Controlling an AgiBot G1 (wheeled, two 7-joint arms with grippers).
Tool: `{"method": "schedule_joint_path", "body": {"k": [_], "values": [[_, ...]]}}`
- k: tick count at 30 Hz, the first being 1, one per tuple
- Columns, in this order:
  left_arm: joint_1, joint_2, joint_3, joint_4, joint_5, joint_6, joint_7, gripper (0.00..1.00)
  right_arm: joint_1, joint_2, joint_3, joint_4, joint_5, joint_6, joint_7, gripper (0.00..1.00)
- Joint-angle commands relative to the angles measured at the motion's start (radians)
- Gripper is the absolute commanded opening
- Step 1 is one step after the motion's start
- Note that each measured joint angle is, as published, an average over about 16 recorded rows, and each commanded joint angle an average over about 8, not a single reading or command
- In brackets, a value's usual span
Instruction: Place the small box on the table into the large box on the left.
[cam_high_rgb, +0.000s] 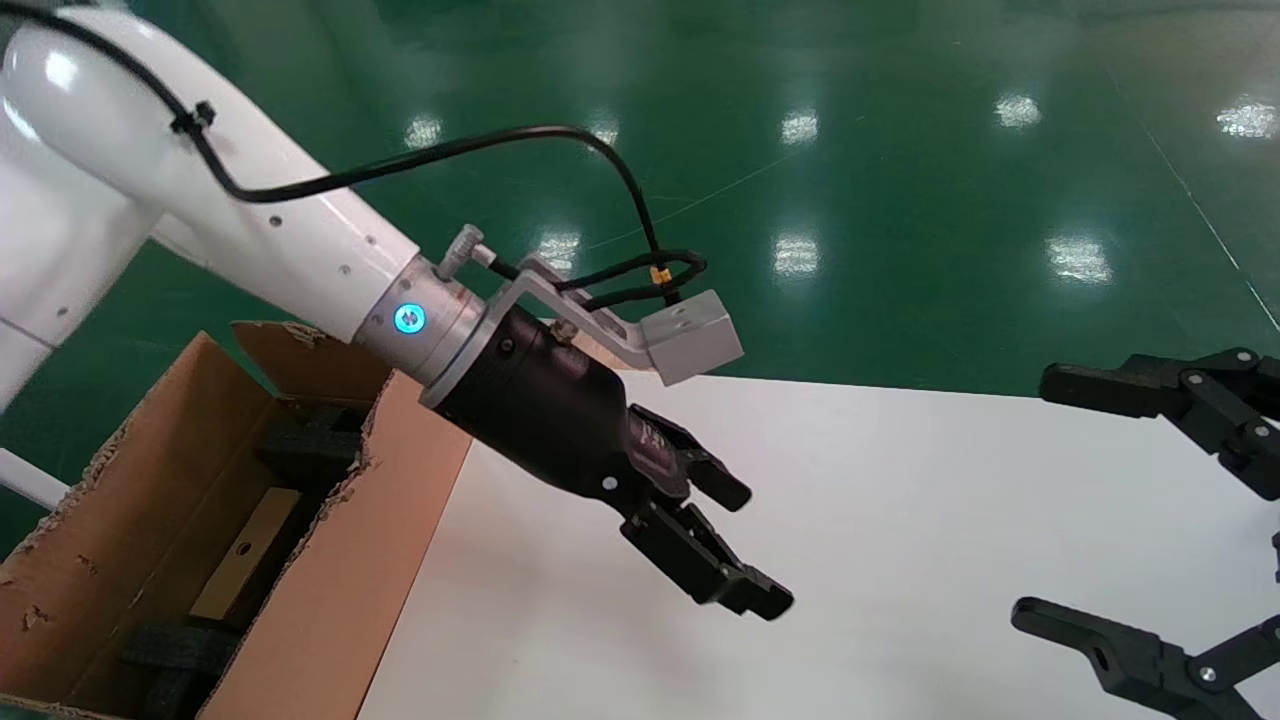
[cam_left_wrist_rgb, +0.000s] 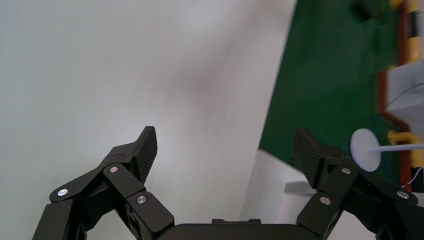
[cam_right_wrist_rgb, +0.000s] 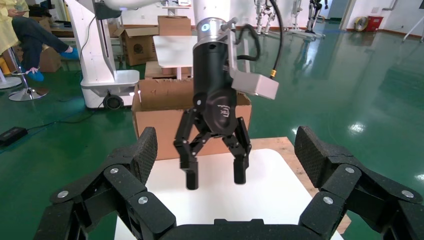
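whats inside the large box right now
Inside the large box lie black foam pads and the small box, its round hole showing. The box's near wall hides the rest of the interior.

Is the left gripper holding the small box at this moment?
No: the left gripper hangs open and empty over the table, and a small box lies inside the large box.

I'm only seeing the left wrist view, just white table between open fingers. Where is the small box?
Observer: The small box lies inside the large box, between black foam pads.
Operator: Where's the left end effector relative to the large box?
Observer: The left end effector hangs over the table, just right of the large box's right wall.
Operator: And the other arm?
Observer: The right end effector is open and empty at the table's right side.
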Motion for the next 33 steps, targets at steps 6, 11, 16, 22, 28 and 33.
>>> {"method": "schedule_joint_path", "body": {"k": [6,11,16,22,28,33], "values": [[0.144,-0.056,-0.173,-0.062,-0.064,-0.009,0.127,1.00,0.000,0.000,0.000,0.000,0.000,0.000,0.000,1.00],[0.248,-0.096,-0.297,-0.107,-0.111,-0.016,0.218,1.00,0.000,0.000,0.000,0.000,0.000,0.000,0.000,1.00],[0.350,-0.135,-0.420,-0.151,-0.156,-0.023,0.308,1.00,0.000,0.000,-0.001,0.000,0.000,0.000,0.000,1.00],[0.474,-0.183,-0.569,-0.205,-0.212,-0.031,0.417,1.00,0.000,0.000,-0.001,0.000,0.001,0.000,0.000,1.00],[0.598,-0.231,-0.717,-0.258,-0.267,-0.039,0.526,1.00,0.000,0.000,-0.001,0.000,0.001,0.000,-0.001,1.00],[0.670,-0.259,-0.803,-0.289,-0.299,-0.043,0.589,1.00,0.000,0.001,-0.001,0.000,0.001,0.001,-0.001,1.00]]}}
